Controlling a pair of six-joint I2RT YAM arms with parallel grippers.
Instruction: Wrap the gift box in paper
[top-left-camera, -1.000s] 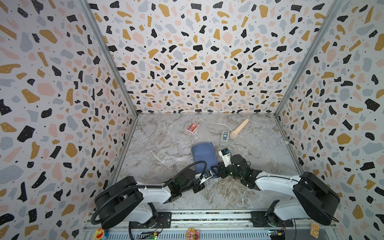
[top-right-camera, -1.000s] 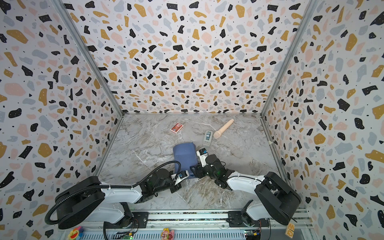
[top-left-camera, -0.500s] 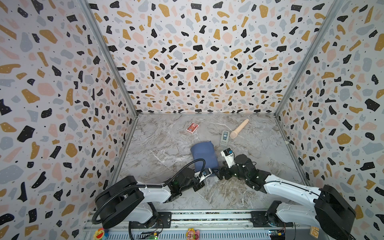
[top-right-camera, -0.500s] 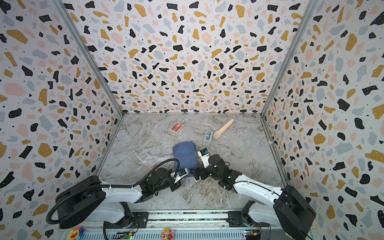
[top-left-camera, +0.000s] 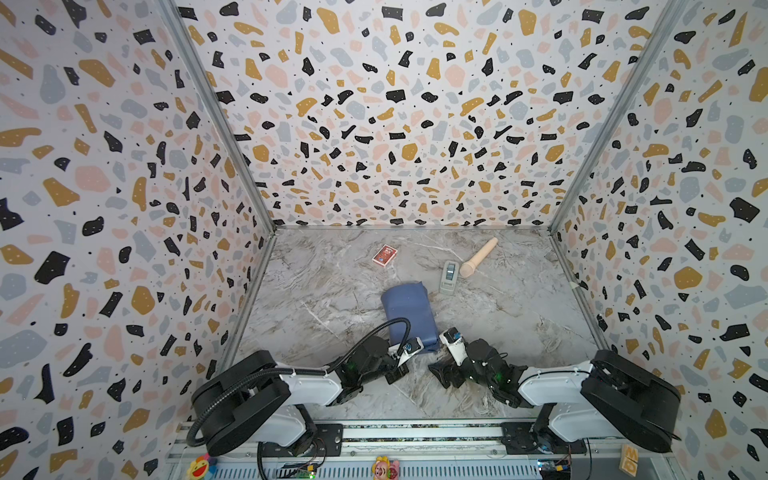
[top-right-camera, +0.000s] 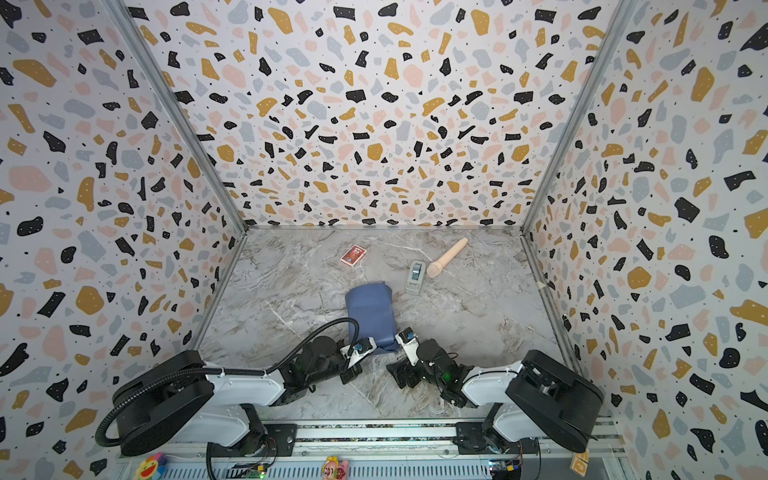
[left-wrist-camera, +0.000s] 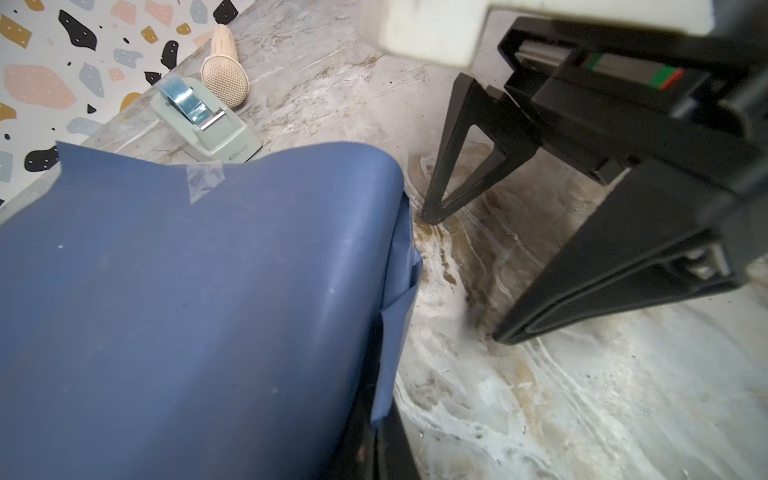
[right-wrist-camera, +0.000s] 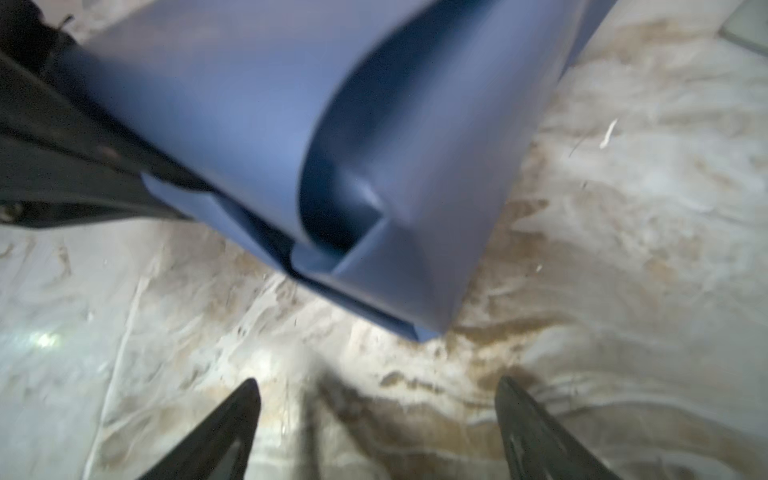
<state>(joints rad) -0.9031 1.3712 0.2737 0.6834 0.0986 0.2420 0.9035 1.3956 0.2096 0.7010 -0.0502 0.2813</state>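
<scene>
1. The paper (top-left-camera: 409, 311) lies as a loose blue bundle in the middle of the desk (top-left-camera: 519, 316). The gift box does not show plainly and is judged to sit inside it.
2. The left gripper (right-wrist-camera: 178, 199) has its jaws clenched on a small flap at the near end of the bundle. The right gripper (right-wrist-camera: 378, 415) hovers low over bare desk just beside that end, jaws released wide and empty.
3. The near end gapes. The top layer curls over in a soft arch, uncreased, and only one strip of tape (left-wrist-camera: 203, 178) shows on the sheet. If the left jaws let go, that fold would likely spring open.
4. A hard pull by the left jaws could tear the thin flap or drag the whole bundle along the desk.
5. The right jaws, wide and close to the surface, could shove the bundle or crumple the arch instead of tucking it in.
6. The tape dispenser (left-wrist-camera: 208, 120) stands beyond the far end, next to a beige handle-shaped thing (left-wrist-camera: 224, 79). Fetching tape would leave the fold unguarded.
</scene>
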